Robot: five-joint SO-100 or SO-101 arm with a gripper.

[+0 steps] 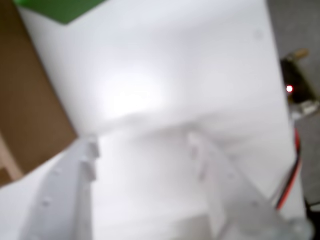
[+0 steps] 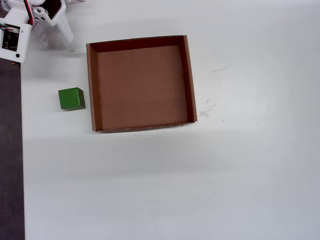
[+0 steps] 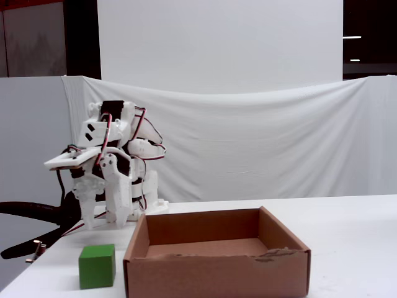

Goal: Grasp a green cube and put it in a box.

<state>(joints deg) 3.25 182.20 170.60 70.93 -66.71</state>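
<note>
The green cube (image 2: pixel 71 98) sits on the white table just left of the box (image 2: pixel 92 90), a shallow brown cardboard tray with nothing in it. In the fixed view the cube (image 3: pixel 97 266) stands at the front left beside the box (image 3: pixel 217 273). My gripper (image 2: pixel 56 42) hangs at the table's far left corner, folded near the arm's base, well away from the cube. The blurred wrist view has the gripper (image 1: pixel 142 140) open over bare table, a corner of the cube (image 1: pixel 55 7) at the top edge and the box wall (image 1: pixel 25 100) on the left.
In the overhead view the table's left edge runs along a dark strip (image 2: pixel 10 150). Red wires (image 1: pixel 292 175) and a board with a lit red LED (image 1: pixel 289 89) lie at the right of the wrist view. A white cloth (image 3: pixel 260 143) hangs behind the table.
</note>
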